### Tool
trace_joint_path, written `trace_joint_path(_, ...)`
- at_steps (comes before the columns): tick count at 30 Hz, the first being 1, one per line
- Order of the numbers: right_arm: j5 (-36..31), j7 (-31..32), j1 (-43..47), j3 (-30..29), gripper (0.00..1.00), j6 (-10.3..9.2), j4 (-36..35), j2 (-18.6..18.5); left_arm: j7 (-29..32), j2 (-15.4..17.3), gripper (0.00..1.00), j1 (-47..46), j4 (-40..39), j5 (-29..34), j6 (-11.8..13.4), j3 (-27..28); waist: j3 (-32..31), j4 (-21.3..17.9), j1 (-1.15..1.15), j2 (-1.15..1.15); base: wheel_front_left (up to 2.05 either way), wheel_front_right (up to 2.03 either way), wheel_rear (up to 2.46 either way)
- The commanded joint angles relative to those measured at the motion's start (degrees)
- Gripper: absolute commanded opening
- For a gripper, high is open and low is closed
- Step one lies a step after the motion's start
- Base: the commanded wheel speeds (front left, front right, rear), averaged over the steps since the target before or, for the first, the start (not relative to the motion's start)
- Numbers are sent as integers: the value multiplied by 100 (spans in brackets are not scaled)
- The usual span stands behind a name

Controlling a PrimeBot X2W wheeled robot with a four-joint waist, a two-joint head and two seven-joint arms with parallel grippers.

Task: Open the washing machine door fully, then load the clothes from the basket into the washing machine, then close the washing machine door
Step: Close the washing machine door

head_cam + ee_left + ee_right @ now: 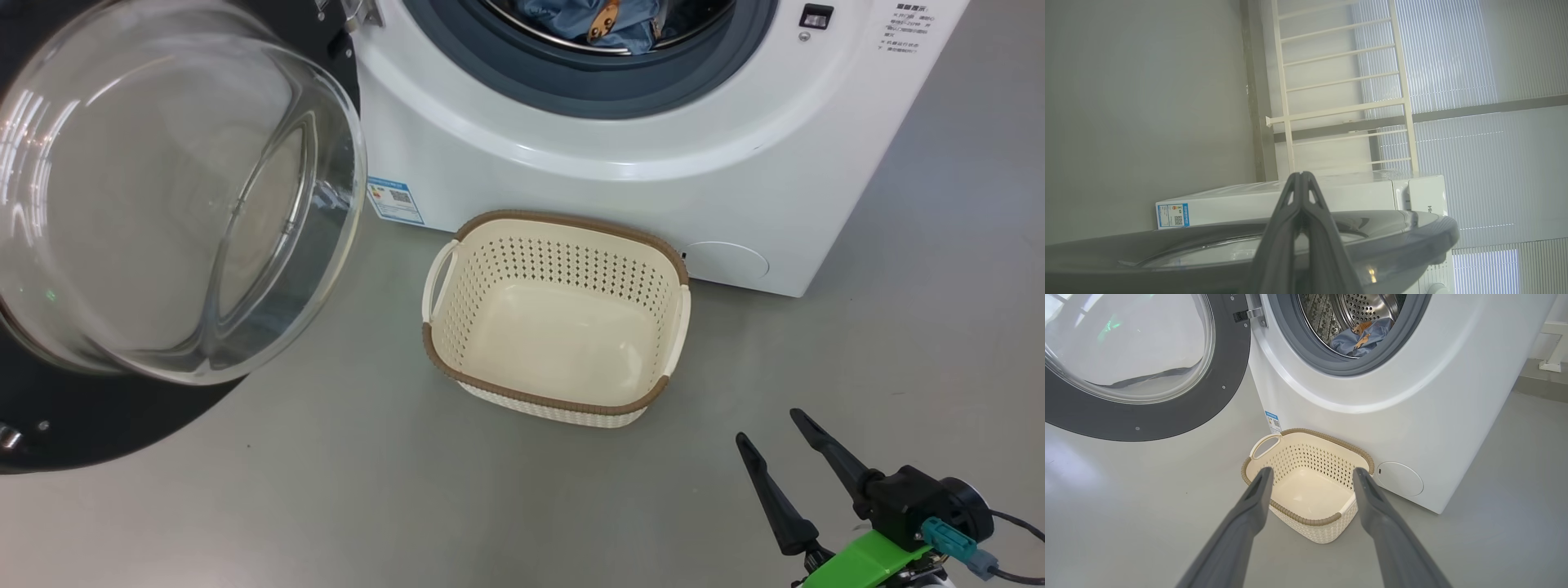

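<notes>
**Door wide open, clothes in the drum**

Right hand (768, 426) sits nearest me, low at the right of my head view. Its two dark fingers are spread wide and point toward the basket (571, 220), well apart from it over the grey floor (326, 490). My right wrist view frames the basket between those fingers. It stands upright on the floor, just beside the washer (653, 163) and below the drum mouth; I cannot tell whether the two touch. I see its perforated walls and smooth cream bottom. The clothes (547, 16), blue cloth with orange-brown print, lie inside the drum behind the grey ring. The door (163, 204) stands fully open at the washer's left, its glass bowl bulging toward my head camera. My left hand (1302, 179) has its fingers pressed together, rising before the door's dark rim. I cannot tell whether they touch it.
</notes>
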Motion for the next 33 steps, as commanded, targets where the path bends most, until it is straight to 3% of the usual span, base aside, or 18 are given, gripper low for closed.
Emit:
trace_joint_path(1,17,-28,-59,145,100,16,-142,-38,251,316,0,127,-221,-64,-39,-9,5,19,0,0,0,0,0)
trace_joint_path(21,15,-28,-51,139,100,16,-111,225,2142,-413,0,1123,-2135,-571,-39,-464,-156,93,0,0,0,0,0)
trace_joint_path(33,2,-28,-38,-9,100,16,-125,505,2601,-1237,0,1692,-3991,-726,1,-1058,-221,-11,0,0,0,0,0)
